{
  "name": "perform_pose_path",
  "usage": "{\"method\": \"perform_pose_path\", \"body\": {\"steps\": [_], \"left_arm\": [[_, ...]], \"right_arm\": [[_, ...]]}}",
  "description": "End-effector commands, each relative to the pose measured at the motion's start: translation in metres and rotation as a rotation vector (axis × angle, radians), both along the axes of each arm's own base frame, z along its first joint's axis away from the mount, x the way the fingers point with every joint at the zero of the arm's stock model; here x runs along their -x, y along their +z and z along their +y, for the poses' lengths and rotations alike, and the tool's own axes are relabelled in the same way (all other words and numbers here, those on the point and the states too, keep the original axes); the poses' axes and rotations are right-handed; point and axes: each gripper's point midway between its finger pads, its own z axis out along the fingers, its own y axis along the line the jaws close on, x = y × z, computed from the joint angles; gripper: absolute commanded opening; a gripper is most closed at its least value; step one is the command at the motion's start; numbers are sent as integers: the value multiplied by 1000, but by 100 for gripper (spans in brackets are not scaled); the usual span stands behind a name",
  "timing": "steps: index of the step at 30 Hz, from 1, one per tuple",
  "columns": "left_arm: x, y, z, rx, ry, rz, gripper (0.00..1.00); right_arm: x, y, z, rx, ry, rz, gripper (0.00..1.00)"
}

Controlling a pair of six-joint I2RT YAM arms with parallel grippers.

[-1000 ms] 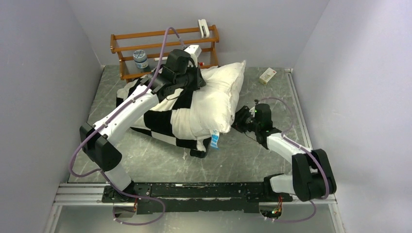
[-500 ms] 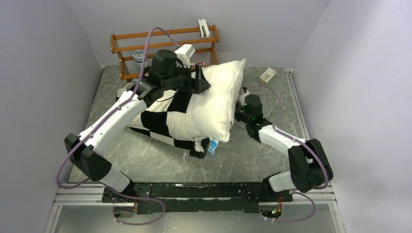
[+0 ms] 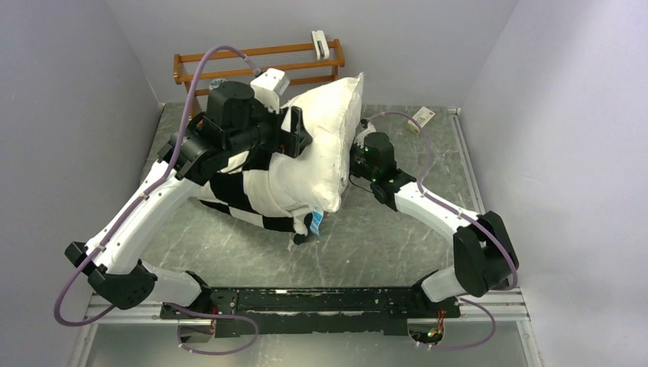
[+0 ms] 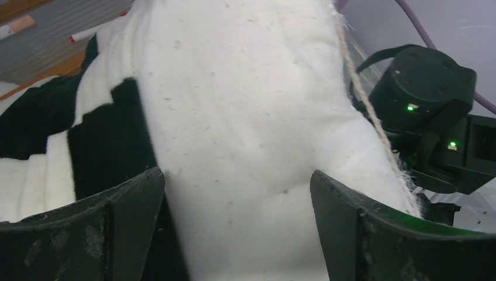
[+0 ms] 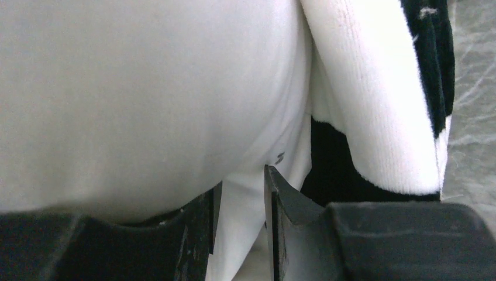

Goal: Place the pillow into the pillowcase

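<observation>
My left gripper [image 4: 235, 187] stands wide open astride the pillow [image 3: 325, 145], which is partly sleeved in the pillowcase [image 3: 244, 195] mid-table. My right gripper [image 5: 241, 187] presses against the pillow's right edge. The table [image 3: 397, 245] is bare near me.

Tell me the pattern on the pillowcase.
Large black and white checkerboard squares on the pillowcase, clearest in the top view.

White-shelled arms [image 3: 145, 210], black joints [image 3: 474, 264], black left pincer [image 4: 235, 178] and right pincer [image 5: 241, 181], lilac cables [image 3: 195, 73] (green wrist lights [image 4: 411, 108])
</observation>
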Motion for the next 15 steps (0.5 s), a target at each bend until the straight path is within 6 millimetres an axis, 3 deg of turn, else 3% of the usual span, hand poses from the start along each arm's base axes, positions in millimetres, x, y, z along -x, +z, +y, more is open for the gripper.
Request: {"method": "perform_pose_path", "body": {"steps": [1, 4, 6, 8, 10, 11, 13, 15], "left_arm": [[2, -6, 5, -109, 48, -29, 97], [-9, -38, 9, -208, 89, 11, 97], [-18, -80, 18, -336, 136, 74, 97], [-23, -117, 35, -470, 204, 130, 97], [-28, -135, 47, -548, 250, 137, 89], [-31, -140, 51, -569, 268, 125, 79], [-40, -139, 60, -570, 299, 104, 35], [-49, -130, 67, -527, 316, 84, 8]], "right_arm": [[-7, 14, 28, 15, 23, -64, 36], [-6, 16, 42, 16, 44, -63, 36], [-5, 20, 48, 21, 48, -70, 36], [-6, 23, 44, 33, 24, -79, 36], [-5, 26, 36, 41, -8, -92, 36], [-4, 25, 32, 46, -22, -93, 36], [-1, 18, 23, 54, -48, -86, 36], [5, 7, 18, 61, -55, -71, 36]]}}
